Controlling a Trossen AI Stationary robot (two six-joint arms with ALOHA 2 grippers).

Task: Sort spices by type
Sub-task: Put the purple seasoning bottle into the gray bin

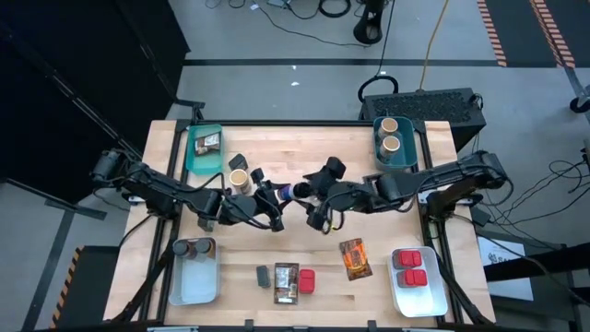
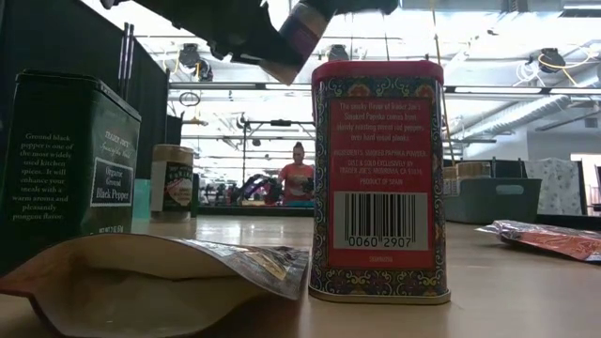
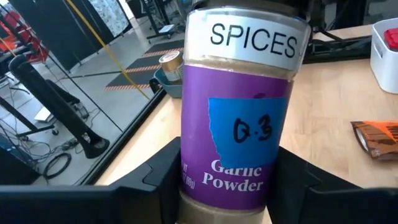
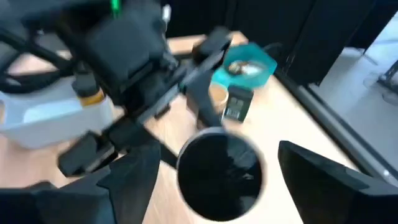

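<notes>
A garlic powder jar [image 3: 239,124] with a purple label and a black lid [image 4: 221,174] hangs above the middle of the table [image 1: 297,191]. It shows tilted at the top of the low view [image 2: 299,38]. My left gripper [image 3: 233,186] comes from the table's left and is shut on the jar. My right gripper [image 4: 221,180] comes from the right. It is open, with a finger on either side of the lid and a gap showing at each side. My left gripper pinches the jar's lower body [image 3: 186,180], at the end away from the lid, between its two fingers [image 3: 158,177]. The fingers come from the table's left, slanting slightly down. The jar is lifted clear of the table and tilted, its lid end toward my right gripper.
Teal bins stand at the far left [image 1: 191,152] and far right [image 1: 378,148], white bins at the near left [image 1: 195,286] and near right [image 1: 406,300]. A tan cylinder [image 1: 240,180] stands left of centre. An orange packet [image 1: 355,258], a red tin [image 1: 306,280] and a printed packet [image 1: 286,281] lie near the front.
</notes>
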